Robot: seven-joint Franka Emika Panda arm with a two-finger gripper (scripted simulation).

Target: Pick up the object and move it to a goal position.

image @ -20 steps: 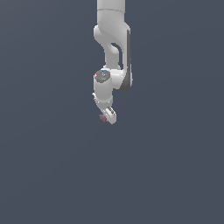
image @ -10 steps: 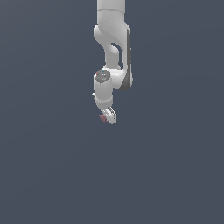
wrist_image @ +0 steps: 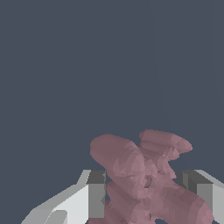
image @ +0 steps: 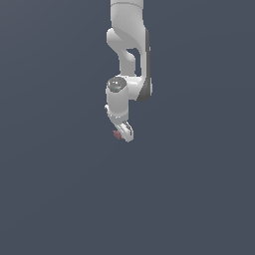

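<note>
The object (image: 117,134) is a tiny lumpy dull pink-red thing held at the tip of my white gripper (image: 121,134), which hangs from the white arm in the upper middle of the exterior view. In the wrist view the object (wrist_image: 140,175) fills the space between my two fingers (wrist_image: 94,197), which close on it from both sides. Its lobes stick out past the fingertips. The gripper (wrist_image: 146,194) is shut on the object and holds it up off any surface.
A plain dark grey-blue background (image: 60,189) surrounds the arm in both views. No other objects, edges or containers show.
</note>
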